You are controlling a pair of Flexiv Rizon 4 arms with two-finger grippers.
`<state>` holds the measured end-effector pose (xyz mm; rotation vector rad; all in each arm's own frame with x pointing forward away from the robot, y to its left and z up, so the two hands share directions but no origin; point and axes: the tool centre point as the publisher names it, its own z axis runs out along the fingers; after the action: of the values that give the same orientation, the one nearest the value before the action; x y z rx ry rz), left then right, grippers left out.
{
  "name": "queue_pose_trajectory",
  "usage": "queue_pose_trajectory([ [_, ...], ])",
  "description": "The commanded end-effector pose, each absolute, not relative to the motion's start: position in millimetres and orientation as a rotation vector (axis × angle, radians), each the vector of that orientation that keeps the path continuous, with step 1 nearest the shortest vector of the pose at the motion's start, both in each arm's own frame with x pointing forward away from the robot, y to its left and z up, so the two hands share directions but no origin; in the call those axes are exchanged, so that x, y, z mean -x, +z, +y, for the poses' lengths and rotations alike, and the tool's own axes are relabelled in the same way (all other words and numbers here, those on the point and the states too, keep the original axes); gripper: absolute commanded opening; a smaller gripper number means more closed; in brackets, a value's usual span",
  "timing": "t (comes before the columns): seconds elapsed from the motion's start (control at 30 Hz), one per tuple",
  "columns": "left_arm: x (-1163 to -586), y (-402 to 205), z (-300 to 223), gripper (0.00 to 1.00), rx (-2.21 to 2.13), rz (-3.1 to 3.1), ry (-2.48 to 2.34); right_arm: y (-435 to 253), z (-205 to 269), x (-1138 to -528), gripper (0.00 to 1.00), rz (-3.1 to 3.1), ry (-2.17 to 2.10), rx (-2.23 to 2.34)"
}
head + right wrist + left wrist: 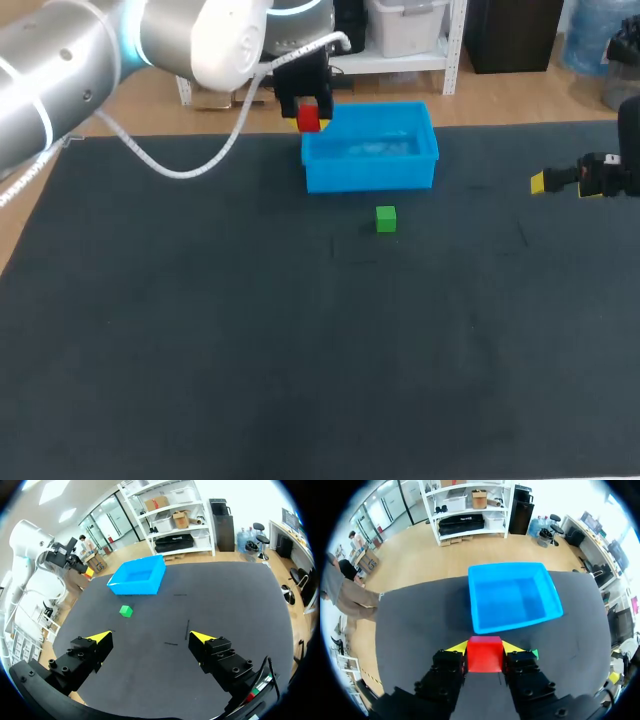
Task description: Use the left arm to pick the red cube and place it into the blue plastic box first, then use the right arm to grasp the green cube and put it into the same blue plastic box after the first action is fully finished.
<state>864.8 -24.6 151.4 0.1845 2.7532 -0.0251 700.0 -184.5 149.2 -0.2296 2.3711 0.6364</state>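
Left gripper (pixel 485 648) pinching red cube (pixel 484 656) near blue plastic box (pixel 515 622); right gripper (pixel 150 638) spread wide.

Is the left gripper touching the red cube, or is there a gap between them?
Touching. The left wrist view shows both fingers of the left gripper pressed against the sides of the red cube.

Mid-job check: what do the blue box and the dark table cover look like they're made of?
Blue box: likely thin, glossy moulded plastic, going by the soft highlights on its floor and the lipped rim. Table cover: probably a matte dark fabric or rubber mat, with no glare and faint scuff marks.
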Motion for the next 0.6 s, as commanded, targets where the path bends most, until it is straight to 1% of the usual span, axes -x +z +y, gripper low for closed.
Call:
queue_pose_trajectory([
  [0.03,-879,157,-30,0.00,-0.192,2.767,-0.011,149,-185,-700,1.00,2.372,0.637,0.231],
  [0.6,-911,172,-38,0.00,-0.243,2.741,0.019,149,-185,-700,1.00,2.372,0.637,0.231],
])
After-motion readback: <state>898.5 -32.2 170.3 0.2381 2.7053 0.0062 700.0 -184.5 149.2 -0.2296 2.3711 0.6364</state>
